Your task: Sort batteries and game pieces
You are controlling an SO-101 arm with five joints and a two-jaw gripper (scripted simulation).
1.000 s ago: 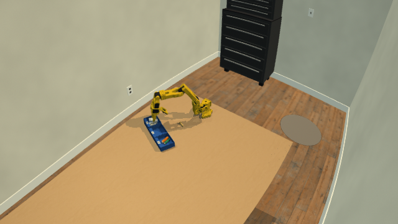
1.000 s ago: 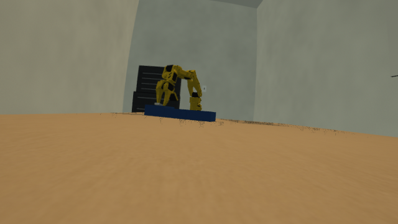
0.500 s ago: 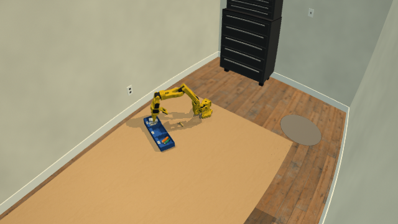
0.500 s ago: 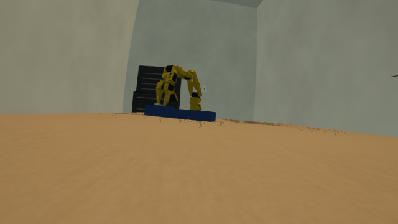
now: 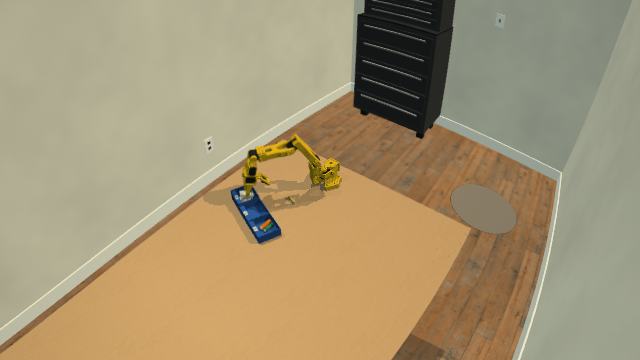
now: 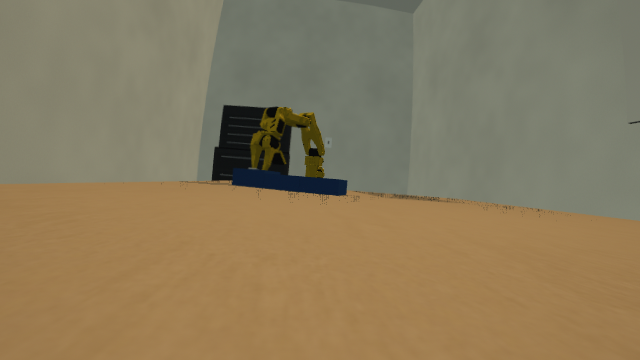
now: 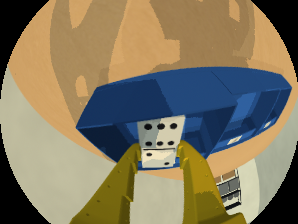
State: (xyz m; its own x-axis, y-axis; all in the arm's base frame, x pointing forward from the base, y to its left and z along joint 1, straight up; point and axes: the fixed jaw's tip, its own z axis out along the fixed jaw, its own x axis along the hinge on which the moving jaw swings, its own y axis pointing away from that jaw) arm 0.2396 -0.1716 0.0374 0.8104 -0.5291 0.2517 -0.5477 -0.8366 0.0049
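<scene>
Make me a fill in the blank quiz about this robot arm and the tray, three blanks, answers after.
The divided tray is coloured ____.
Between the fingertips is a white domino with ____ pips.
Beside the green battery lies an ____ one.

Answers: blue; black; orange.

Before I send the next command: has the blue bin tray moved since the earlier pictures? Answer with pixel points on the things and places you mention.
No; the blue bin tray (image 5: 270, 237) (image 6: 290, 182) (image 7: 127, 102) keeps its place relative to the wall outlet (image 5: 209, 144) in the top view.
</scene>
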